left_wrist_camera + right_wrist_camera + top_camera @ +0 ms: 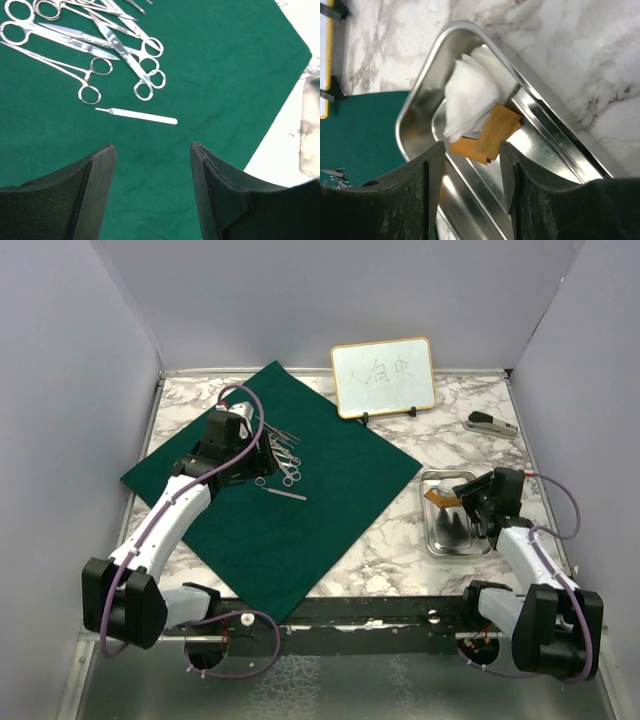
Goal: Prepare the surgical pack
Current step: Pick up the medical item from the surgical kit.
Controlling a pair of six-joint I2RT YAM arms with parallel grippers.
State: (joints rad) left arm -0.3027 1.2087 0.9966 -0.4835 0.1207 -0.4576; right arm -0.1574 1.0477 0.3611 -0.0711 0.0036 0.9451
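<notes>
The dark green cloth (pixel 310 500) lies spread on the marble table, left of centre. Silver scissor-like instruments (pixel 100 45) lie in a loose heap on it, with a slim flat handle (pixel 137 116) just below them. My left gripper (pixel 152 150) hovers open over bare cloth beside that heap (pixel 283 462), holding nothing. The small steel tray (pixel 420 90) stands on the marble at the right (pixel 480 545). White gauze (pixel 470 95) lies in it, partly over orange-brown flat packets (pixel 492 132). My right gripper (pixel 472 155) is open just above the tray, empty.
A gold-framed whiteboard (pixel 383 377) stands at the back, touching the cloth's right-hand edge. A small grey and black tool (pixel 490 423) lies at the back right. Grey walls close in three sides of the table.
</notes>
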